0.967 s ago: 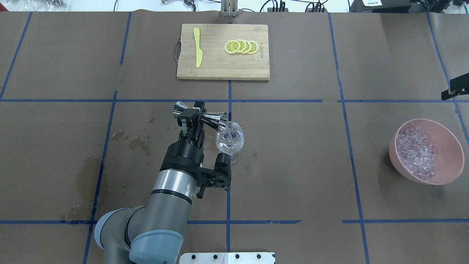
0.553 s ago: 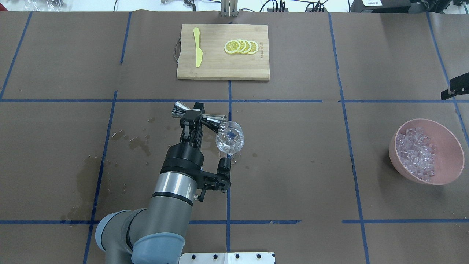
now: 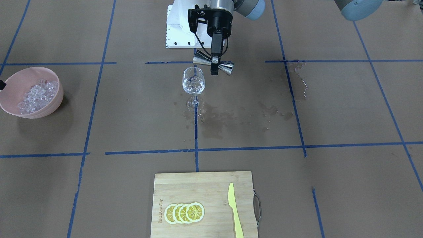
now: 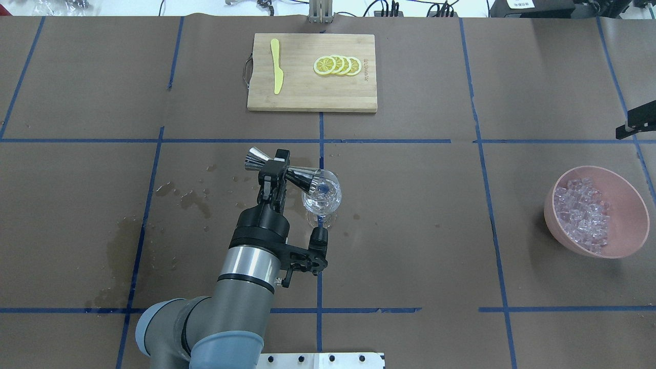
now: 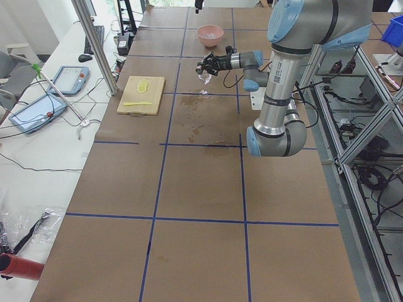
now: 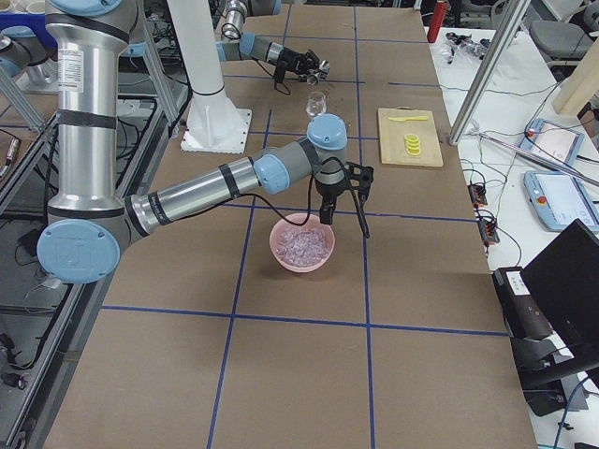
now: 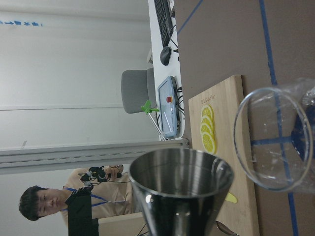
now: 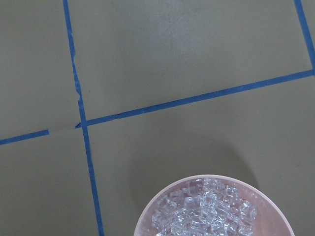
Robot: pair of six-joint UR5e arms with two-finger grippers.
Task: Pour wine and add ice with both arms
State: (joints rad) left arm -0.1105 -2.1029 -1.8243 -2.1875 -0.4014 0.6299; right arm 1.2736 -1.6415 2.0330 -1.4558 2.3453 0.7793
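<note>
My left gripper pinches the steel cup, tilted toward the glass. The ice is a clear, glossy heap in the pink bowl. For my right gripper, I cannot tell.

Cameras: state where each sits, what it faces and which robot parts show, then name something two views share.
Front-facing: across the table, looking down; left gripper holds the jigger by the wine glass.
Overhead: behind the robot, looking down; left arm shows.
Exterior left: table's end; left arm nearest.
Exterior right: opposite end; right arm by the pink bowl.
Left wrist: looks past jigger and glass; no arm visible.
Right wrist: looks down on the ice; no arm visible.
Shared: front-facing and overhead both show the cutting board.
</note>
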